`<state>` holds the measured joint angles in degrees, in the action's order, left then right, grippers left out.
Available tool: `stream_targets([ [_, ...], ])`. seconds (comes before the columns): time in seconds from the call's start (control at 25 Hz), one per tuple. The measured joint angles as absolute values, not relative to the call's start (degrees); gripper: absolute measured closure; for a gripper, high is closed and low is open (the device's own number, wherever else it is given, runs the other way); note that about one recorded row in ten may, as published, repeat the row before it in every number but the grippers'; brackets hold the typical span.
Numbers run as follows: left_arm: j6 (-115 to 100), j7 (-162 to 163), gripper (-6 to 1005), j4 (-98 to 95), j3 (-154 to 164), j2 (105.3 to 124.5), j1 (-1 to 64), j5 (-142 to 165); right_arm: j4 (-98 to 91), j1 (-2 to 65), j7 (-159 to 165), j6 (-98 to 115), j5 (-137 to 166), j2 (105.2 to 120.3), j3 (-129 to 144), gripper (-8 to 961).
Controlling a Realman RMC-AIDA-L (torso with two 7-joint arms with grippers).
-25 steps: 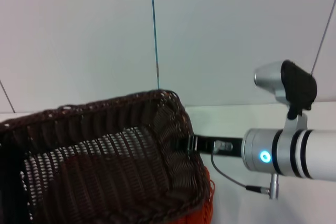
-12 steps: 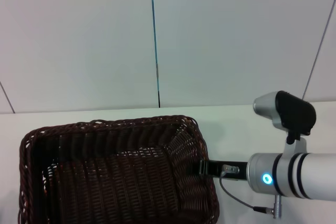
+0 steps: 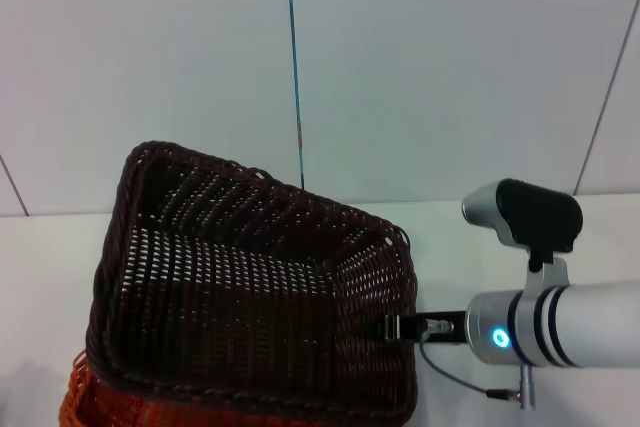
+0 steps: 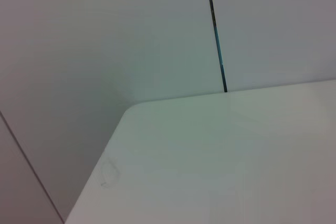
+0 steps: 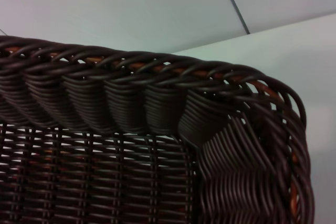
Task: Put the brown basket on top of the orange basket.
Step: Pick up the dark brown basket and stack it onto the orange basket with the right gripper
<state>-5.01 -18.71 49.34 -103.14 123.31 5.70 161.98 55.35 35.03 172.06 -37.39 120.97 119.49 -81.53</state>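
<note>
Right claw (image 3: 392,328) grips the tilted brown basket (image 3: 250,287) by its right rim, directly above the orange basket (image 3: 110,402).

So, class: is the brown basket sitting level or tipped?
Tipped. The brown basket has its far left corner raised high, its right end held by the right gripper, with the orange basket showing beneath.

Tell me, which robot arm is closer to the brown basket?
Right. The right gripper is at the brown basket, on its right-hand rim. The left gripper is out of sight, its camera showing only table and wall panels.
</note>
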Motion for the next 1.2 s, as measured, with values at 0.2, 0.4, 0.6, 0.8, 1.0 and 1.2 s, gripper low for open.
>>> stream_targets([
  [0.2,-5.2,-18.7,327,49.3,-103.1,123.31,5.6,162.0,55.8,36.7,172.0,-39.1,123.5,119.54,-82.5,825],
  [0.4,-5.2,-18.7,328,49.3,-103.1,123.31,5.5,162.0,58.4,37.7,172.0,-40.3,124.4,119.5,-82.1,826],
  [0.6,-5.1,-19.6,328,49.3,-103.1,123.3,5.6,162.0,63.5,37.6,172.1,-41.4,127.5,119.85,-81.2,827],
  [0.8,-4.9,-20.0,328,49.5,-103.2,123.31,5.5,162.0,67.2,37.3,172.3,-44.3,130.7,120.51,-84.5,828],
  [1.0,-4.9,-20.1,329,49.6,-103.3,123.31,5.2,162.0,68.1,38.5,172.4,-49.6,131.2,120.16,-89.0,827],
  [1.2,-4.8,-21.0,329,49.4,-103.2,123.34,5.4,162.0,68.5,43.5,172.4,-57.4,134.5,120.02,-94.3,827],
])
